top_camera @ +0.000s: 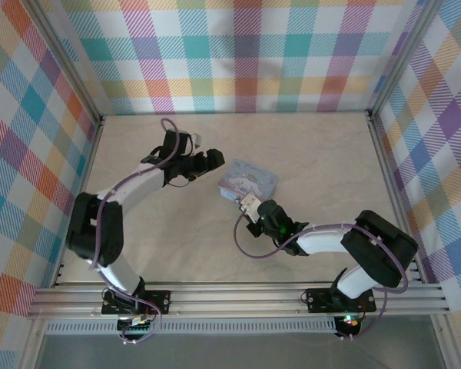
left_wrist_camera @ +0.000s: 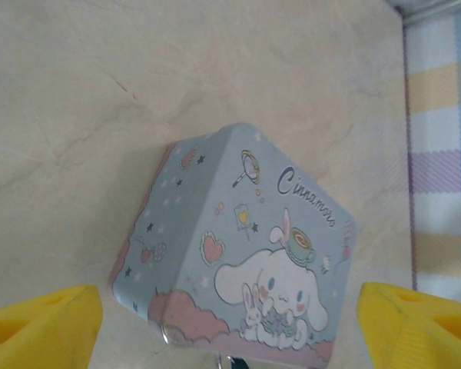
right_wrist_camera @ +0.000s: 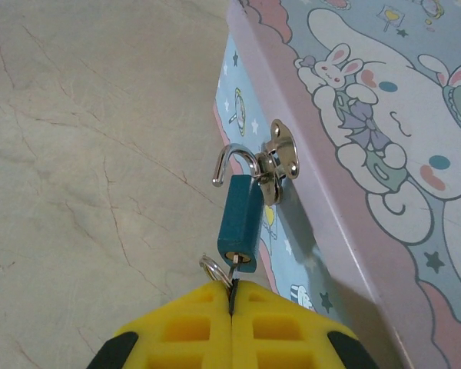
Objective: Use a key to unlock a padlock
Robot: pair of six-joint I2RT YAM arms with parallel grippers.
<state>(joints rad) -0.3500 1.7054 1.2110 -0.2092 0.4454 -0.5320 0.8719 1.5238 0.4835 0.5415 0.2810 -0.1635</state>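
Note:
The tiny blue padlock (right_wrist_camera: 240, 223) hangs from the silvery hasp (right_wrist_camera: 280, 157) on the side of the pale blue cartoon tin (right_wrist_camera: 384, 154). Its thin shackle (right_wrist_camera: 234, 157) stands sprung open, one end free in the air. A small key (right_wrist_camera: 232, 275) sits in the keyhole at the padlock's bottom, its ring (right_wrist_camera: 211, 269) sticking out to the left. My right gripper (right_wrist_camera: 232, 288) is shut on the key, just below the padlock. My left gripper (top_camera: 207, 163) is open beside the far-left side of the tin (top_camera: 250, 183), its yellow fingers (left_wrist_camera: 42, 323) spread wide with nothing between them.
The tin (left_wrist_camera: 246, 246) lies on a pale marble-patterned table (top_camera: 307, 154) near the middle. Checked cloth walls (top_camera: 238, 54) and metal frame rails close in the table on three sides. Bare surface stretches around the tin.

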